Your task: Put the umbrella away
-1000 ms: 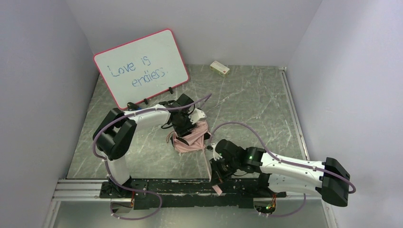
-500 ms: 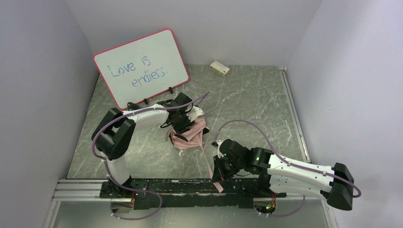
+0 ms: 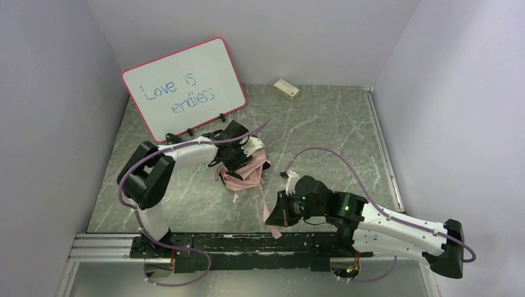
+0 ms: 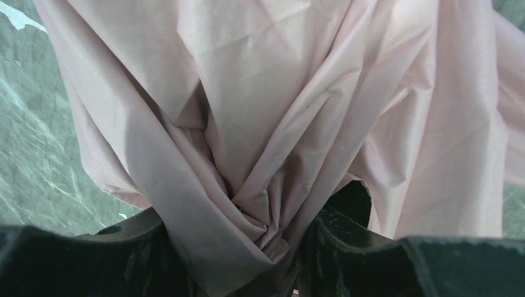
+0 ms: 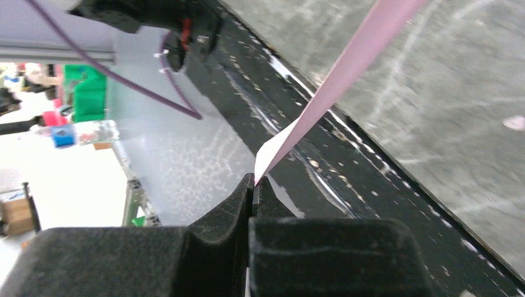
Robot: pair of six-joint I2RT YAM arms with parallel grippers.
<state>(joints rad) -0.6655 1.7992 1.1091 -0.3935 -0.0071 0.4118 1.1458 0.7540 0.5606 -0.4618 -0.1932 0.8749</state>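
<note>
Umbrella [image 3: 244, 175] canopy bunched in clenched left gripper [image 4: 244, 247]; right gripper [image 5: 252, 189] pinched tight on strap [image 5: 347, 68].

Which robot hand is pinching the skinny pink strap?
The right hand: it is shut on the thin pink strap, which runs off taut. The left hand instead grips the bunched umbrella canopy.

Top external view: fixed high behind the arm bases, facing down and forward, covering the whole bench [image 3: 322, 136]. Left wrist view: looks past the left gripper [image 4: 247, 247], very close on the umbrella [image 4: 278, 93] canopy. Right wrist view: sights along the right gripper [image 5: 252, 189] at the strap [image 5: 347, 74] and the bench's near edge. All three views share the bench surface.
</note>
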